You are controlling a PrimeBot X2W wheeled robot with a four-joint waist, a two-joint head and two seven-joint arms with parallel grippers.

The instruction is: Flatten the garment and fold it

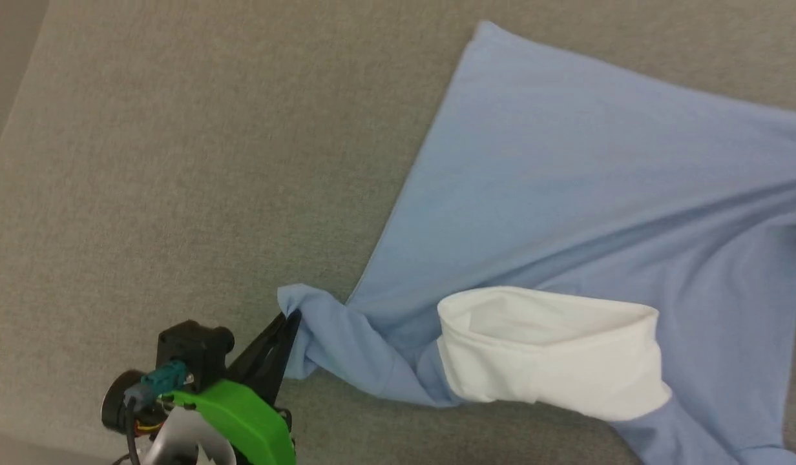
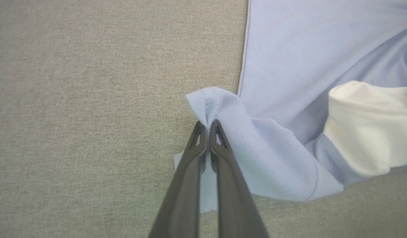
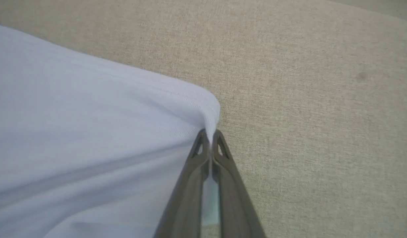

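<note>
The garment [image 1: 566,187], a light blue shirt with a white cuff band [image 1: 546,349], lies spread on the grey cloth surface, stretched from the lower left toward the right edge of the head view. My left gripper [image 1: 291,320] is shut on a bunched corner of the garment [image 2: 216,105] at the lower left. In the right wrist view, my right gripper [image 3: 210,134] is shut on a folded edge of the garment [image 3: 91,132], and the cloth pulls into a peak at the fingertips.
The grey fabric surface [image 1: 178,161] runs wide to the left of the garment. Its left border meets a paler strip [image 1: 4,77] at the upper left of the head view. Bare surface [image 3: 322,132] lies beyond my right gripper.
</note>
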